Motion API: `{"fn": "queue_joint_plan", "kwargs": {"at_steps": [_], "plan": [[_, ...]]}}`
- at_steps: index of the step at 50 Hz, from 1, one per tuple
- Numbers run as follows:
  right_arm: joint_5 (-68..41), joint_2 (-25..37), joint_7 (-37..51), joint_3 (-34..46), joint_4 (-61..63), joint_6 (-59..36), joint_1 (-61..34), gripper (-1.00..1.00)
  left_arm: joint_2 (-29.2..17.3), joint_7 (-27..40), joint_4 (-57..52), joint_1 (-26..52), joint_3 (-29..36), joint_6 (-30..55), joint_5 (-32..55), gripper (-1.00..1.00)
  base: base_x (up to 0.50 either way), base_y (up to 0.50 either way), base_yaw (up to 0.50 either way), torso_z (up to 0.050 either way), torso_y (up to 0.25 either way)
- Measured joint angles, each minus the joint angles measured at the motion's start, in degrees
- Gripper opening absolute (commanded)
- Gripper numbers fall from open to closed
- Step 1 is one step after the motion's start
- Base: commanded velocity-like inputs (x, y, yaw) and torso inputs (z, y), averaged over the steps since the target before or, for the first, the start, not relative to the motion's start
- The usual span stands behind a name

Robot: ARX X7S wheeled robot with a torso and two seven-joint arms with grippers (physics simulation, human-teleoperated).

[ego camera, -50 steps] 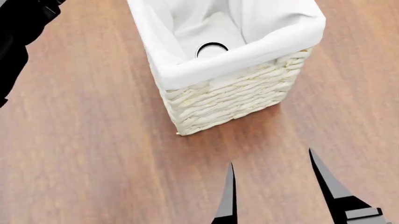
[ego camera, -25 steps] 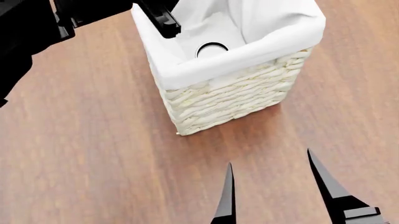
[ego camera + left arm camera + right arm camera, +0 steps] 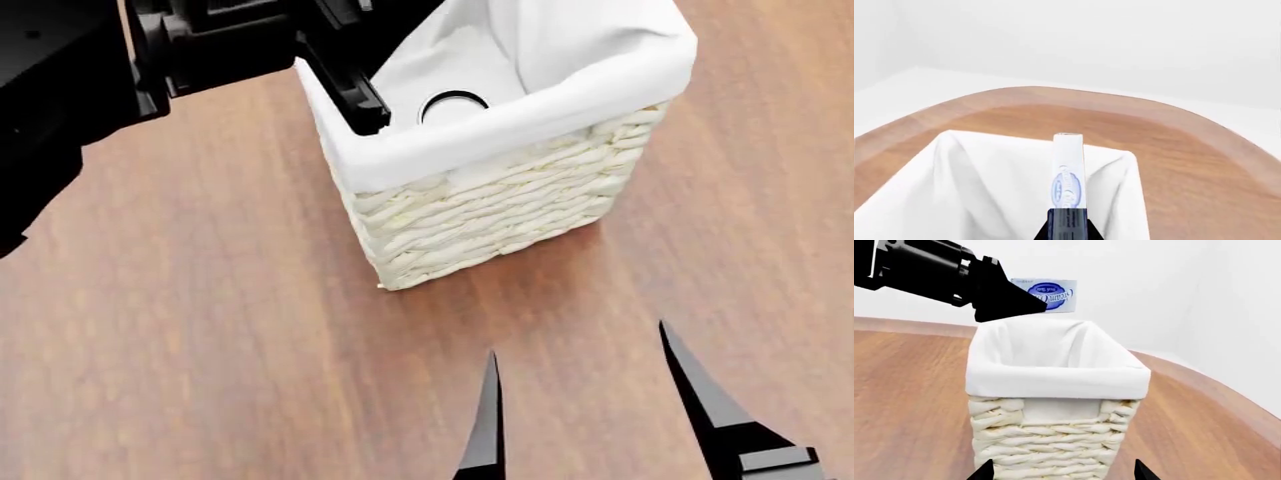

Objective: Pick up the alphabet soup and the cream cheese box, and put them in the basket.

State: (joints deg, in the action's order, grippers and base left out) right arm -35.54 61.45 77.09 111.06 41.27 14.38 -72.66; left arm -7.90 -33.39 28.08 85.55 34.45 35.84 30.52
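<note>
— Left wrist view?
— Left claw (image 3: 1068,220) clamped on the cream cheese box (image 3: 1068,175), gripped edge-on and pointing straight out from the fingers. Directly below the box, the open basket (image 3: 954,165) with its white cloth lining. Beyond it, the curved edge of the wooden table (image 3: 1187,150).

— Head view?
— Left claw (image 3: 350,85) reaching over the left rim of the basket (image 3: 494,200); box itself not visible here. Inside the basket, down on the lining, the dark-ringed top of a round can (image 3: 454,103), contents unreadable. Right claw (image 3: 581,415) low and near the robot, two pointed fingers spread wide with nothing between them, well apart from the basket.

— Right wrist view?
— Basket (image 3: 1054,440) straight ahead of the right claw (image 3: 1064,471), whose fingertips stand wide open at either side of the wicker wall without touching it. Above the basket's far rim, the left claw (image 3: 1034,305) pinching the cream cheese box (image 3: 1049,296), flat face showing blue print, held upright in the air over the opening and clear of the cloth.
</note>
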Motion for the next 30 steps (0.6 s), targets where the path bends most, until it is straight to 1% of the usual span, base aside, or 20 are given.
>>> {"fn": "queue_joint_plan", "kwargs": {"at_steps": [15, 16, 30], "plan": [[0.0, 0.0, -0.1, -0.5, 0.2, -0.3, 0.3, 1.00, -0.5, -0.2, -1.1, -0.7, 1.2, 0.3, 0.4, -1.00, 0.00, 0.00, 0.00, 0.000, 0.001], [0.1, -0.1, -0.2, -0.5, 0.2, -0.3, 0.4, 1.00, -0.6, -0.3, -1.2, -0.7, 1.2, 0.4, 0.5, 1.00, 0.00, 0.00, 0.00, 0.000, 0.000], [0.1, -0.3, -0.4, -0.9, 0.1, -0.5, 0.8, 1.00, -1.0, -0.9, -2.9, -0.3, 0.3, 2.4, 3.5, 1.00, 0.00, 0.00, 0.00, 0.000, 0.000]]}}
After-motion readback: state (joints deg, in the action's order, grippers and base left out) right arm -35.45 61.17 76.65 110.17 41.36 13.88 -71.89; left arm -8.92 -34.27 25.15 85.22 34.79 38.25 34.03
